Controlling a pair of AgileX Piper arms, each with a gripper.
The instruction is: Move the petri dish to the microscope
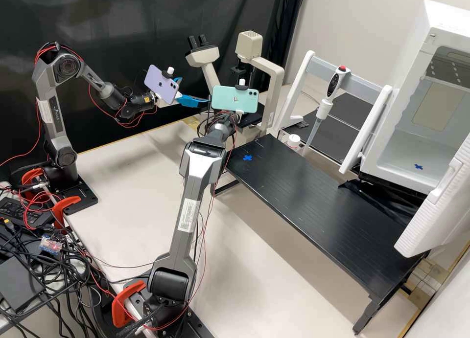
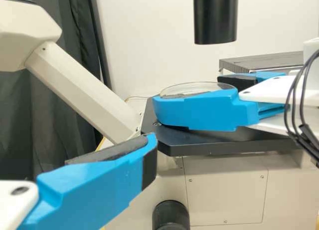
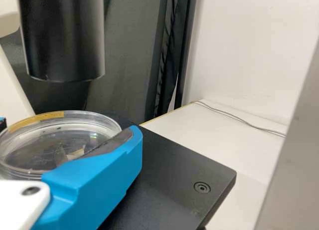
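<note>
In the high view my left gripper (image 1: pixel 195 90) stands left of the microscope, blue fingers spread. The left wrist view shows one finger of the left gripper (image 2: pixel 104 182), nothing against its pad. The right gripper (image 1: pixel 240 113) is mostly hidden behind a green phone at the microscope (image 1: pixel 275 78) in the high view. In the left wrist view the clear petri dish (image 2: pixel 197 88) lies between the right gripper's two fingers, over the black stage (image 2: pixel 214 144). The right wrist view has the dish (image 3: pixel 42 150) against a finger of the right gripper (image 3: pixel 94 185). Contact between dish and stage cannot be told.
A black objective tube (image 3: pixel 62 35) hangs above the dish and stage. The eyepiece part (image 1: pixel 201 56) rises behind my left gripper. A black raised shelf (image 1: pixel 313 196), a pipette on its stand (image 1: pixel 323 109) and an open white chamber (image 1: pixel 406 142) stand to the right.
</note>
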